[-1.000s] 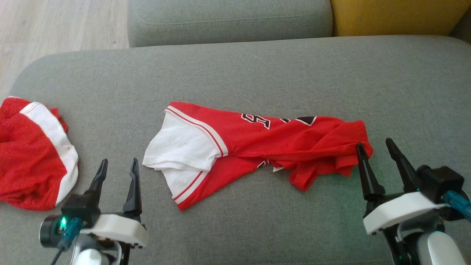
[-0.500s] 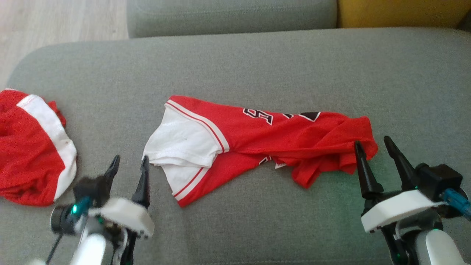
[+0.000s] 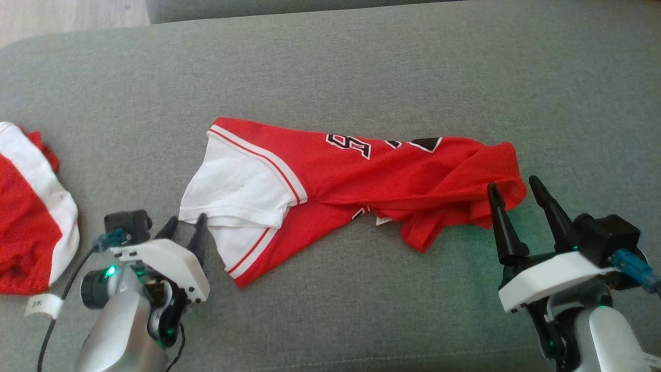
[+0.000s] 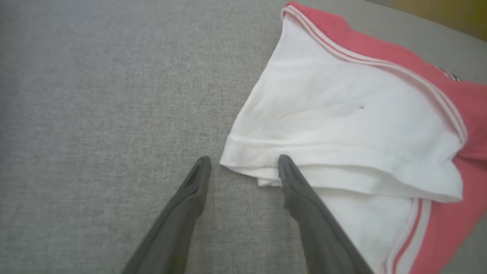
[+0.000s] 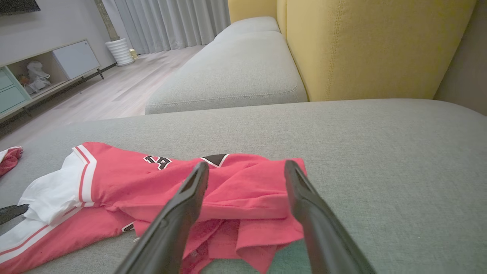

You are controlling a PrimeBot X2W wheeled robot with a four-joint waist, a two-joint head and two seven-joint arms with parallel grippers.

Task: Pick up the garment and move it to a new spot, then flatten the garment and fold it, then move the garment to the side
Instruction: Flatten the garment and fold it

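Crumpled red-and-white mesh jersey garment (image 3: 361, 191), lying mid-cushion on grey fabric sofa seat (image 3: 330, 72); left gripper (image 3: 187, 219) at 8 o'clock, fingers apart astride its white hem corner; right gripper (image 3: 513, 183) at 4 o'clock, likewise spread at bunched red end, seemingly poised for two-handed lift.

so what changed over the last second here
The left hand moved down and to its right, up to the white hem corner of the garment. It is open, with one fingertip over the hem, gripping nothing. The head camera tilted down, so the whole picture shifted. The right hand stayed open at the garment's red end. The garment and the other red garment on the cushion lie as before.
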